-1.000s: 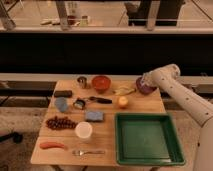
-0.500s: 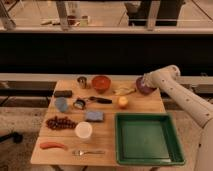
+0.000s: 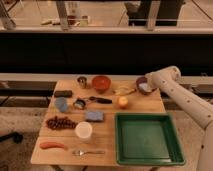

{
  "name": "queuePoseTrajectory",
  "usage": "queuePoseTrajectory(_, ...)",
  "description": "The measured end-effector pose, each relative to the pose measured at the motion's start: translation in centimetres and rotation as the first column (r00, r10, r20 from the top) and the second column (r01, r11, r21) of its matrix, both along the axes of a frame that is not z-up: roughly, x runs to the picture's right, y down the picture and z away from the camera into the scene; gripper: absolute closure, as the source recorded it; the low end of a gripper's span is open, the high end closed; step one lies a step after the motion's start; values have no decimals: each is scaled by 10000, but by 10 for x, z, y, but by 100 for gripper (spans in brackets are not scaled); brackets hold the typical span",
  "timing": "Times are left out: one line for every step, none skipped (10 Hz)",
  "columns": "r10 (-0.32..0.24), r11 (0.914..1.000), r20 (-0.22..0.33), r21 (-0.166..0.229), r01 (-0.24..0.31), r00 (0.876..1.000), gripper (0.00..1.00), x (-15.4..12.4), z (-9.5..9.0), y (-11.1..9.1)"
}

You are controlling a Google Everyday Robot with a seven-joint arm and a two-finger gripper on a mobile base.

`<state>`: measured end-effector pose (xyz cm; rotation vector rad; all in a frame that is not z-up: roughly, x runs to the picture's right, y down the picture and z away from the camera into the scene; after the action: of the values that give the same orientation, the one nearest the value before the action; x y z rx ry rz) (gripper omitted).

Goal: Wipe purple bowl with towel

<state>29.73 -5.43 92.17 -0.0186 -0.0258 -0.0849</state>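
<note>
The small dark purple bowl (image 3: 140,81) stands at the far right of the wooden table (image 3: 107,131), near its back edge. My gripper (image 3: 145,87) is at the end of the white arm (image 3: 175,90), which reaches in from the right, and it sits down in or right over the bowl and hides much of it. A pale patch shows at the gripper in the bowl. I cannot tell whether it is the towel. No towel shows anywhere else on the table.
An orange-red bowl (image 3: 101,82) and a metal cup (image 3: 82,81) stand at the back. A banana (image 3: 124,91) and an orange (image 3: 122,101) lie left of the purple bowl. A green tray (image 3: 147,137) fills the front right. A sponge (image 3: 94,116), grapes (image 3: 61,122) and a white cup (image 3: 83,130) lie at the left.
</note>
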Motion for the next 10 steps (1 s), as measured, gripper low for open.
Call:
queuePoseTrajectory(-9, 10000, 21, 23, 8, 10000, 20, 0, -1, 0)
queuePoseTrajectory(-21, 9999, 85, 101, 21, 10000, 20, -3, -2, -1)
queuePoseTrajectory(-8, 9998, 136, 180, 6, 9999, 20, -3, -4, -2)
queuePoseTrajectory(-3, 9997, 163, 254, -1, 9999, 20, -2, -6, -3)
queuePoseTrajectory(27, 9994, 176, 334, -33, 9998, 20, 0, -9, -3)
queuePoseTrajectory(104, 9990, 190, 438, -112, 9998, 20, 0, -14, -4)
queuePoseTrajectory(168, 9986, 195, 504, -178, 9997, 20, 1, -17, -5)
queuePoseTrajectory(260, 9979, 193, 594, -271, 9995, 20, 4, -21, -6)
queuePoseTrajectory(309, 9973, 201, 657, -322, 9993, 20, 5, -24, -6)
queuePoseTrajectory(361, 9965, 217, 752, -376, 9991, 20, 5, -28, -7)
